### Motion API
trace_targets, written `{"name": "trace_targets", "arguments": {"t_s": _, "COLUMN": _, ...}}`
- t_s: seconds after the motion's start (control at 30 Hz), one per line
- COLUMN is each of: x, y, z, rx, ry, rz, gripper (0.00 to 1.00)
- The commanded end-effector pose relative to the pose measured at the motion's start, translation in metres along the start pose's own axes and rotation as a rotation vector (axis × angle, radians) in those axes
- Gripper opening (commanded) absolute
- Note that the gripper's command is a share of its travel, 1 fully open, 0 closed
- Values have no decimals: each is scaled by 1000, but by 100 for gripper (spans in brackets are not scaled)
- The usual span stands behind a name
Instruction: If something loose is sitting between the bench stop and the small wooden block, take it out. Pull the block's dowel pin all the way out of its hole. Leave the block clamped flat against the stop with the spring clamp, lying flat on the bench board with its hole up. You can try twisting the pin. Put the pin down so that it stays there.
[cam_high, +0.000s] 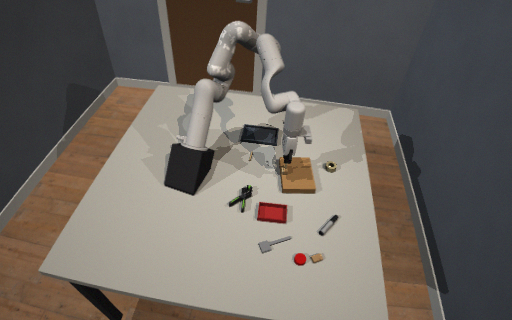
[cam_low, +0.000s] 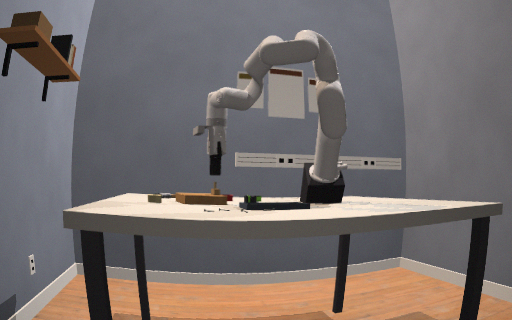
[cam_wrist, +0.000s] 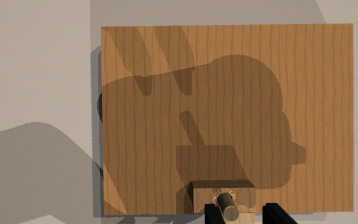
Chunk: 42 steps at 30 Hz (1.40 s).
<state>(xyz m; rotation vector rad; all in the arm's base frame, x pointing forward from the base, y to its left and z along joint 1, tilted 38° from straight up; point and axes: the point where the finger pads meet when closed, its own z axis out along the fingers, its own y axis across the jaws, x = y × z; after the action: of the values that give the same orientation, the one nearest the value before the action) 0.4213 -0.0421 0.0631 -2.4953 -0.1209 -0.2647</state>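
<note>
The small wooden block lies at the middle of the left edge of the wooden bench board. Its dark dowel pin stands upright in the block's hole. My gripper hangs a short way straight above the pin. Its fingers stand a little apart with nothing between them. The black and green spring clamp lies loose on the table, left of the board. I cannot make out the bench stop.
A red tray, a grey scraper, a marker, a red disc and a small tan cube lie in front of the board. A ring-shaped part lies right of it, a dark tablet behind it.
</note>
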Motion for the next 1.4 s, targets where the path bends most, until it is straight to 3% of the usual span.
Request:
{"name": "trace_targets", "arguments": {"t_s": 0.0, "x": 1, "y": 0, "z": -2, "rx": -2, "ry": 2, "rz": -1, "gripper": 28}}
{"name": "trace_targets", "arguments": {"t_s": 0.83, "x": -1, "y": 3, "z": -2, "rx": -3, "ry": 2, "rz": -11, "gripper": 28}}
{"name": "trace_targets", "arguments": {"t_s": 1.1, "x": -6, "y": 13, "z": -2, "rx": -6, "ry": 2, "rz": -50, "gripper": 28}}
{"name": "trace_targets", "arguments": {"t_s": 1.37, "x": -24, "y": 39, "z": -1, "rx": -15, "ry": 0, "rz": -158, "gripper": 28}}
